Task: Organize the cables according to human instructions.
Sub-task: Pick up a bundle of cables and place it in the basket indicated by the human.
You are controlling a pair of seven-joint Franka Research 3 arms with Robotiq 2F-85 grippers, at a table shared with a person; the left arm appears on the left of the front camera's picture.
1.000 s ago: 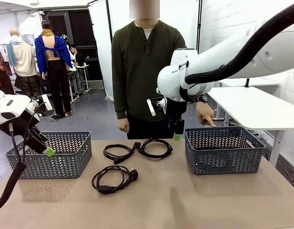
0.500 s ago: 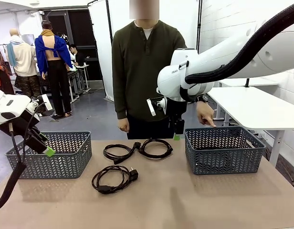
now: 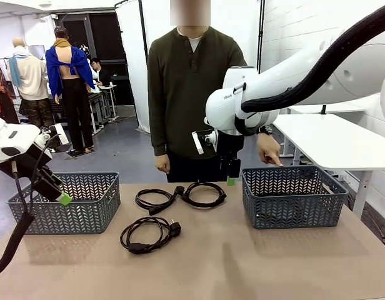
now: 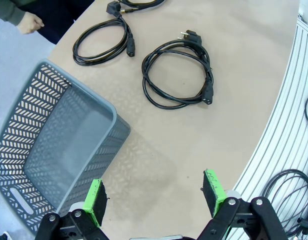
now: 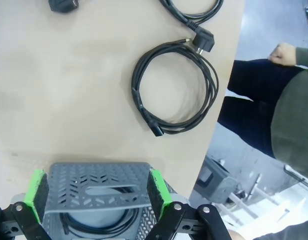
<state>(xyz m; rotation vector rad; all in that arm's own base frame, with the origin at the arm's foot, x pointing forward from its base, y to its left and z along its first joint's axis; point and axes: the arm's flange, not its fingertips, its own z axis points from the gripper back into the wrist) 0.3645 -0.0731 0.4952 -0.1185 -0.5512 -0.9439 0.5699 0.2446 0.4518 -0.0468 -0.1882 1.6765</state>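
Tan table (image 3: 242,262) filled the lower half of the front view. Two grey lattice baskets stood on it, well apart: left basket (image 3: 67,203) at frame left, right basket (image 3: 292,197) at frame right.

Left wrist view looked into the left basket: plain grey floor. Right wrist view, bottom edge: a black cable in the basket (image 5: 76,229) lay coiled inside the right basket.

Three more coils lay on the table between the baskets. The near cable (image 3: 149,234) lay lower centre. Behind it the middle cable (image 3: 156,200) and the far cable (image 3: 204,194) lay side by side.

My left gripper (image 4: 154,195) hung above the table beside the left basket, jaws wide apart, holding nothing. My right gripper (image 5: 96,192) hung over the right basket's end wall, likewise spread and holding nothing.

The person's hand (image 3: 269,150) pointed a finger down at the right basket's far rim.
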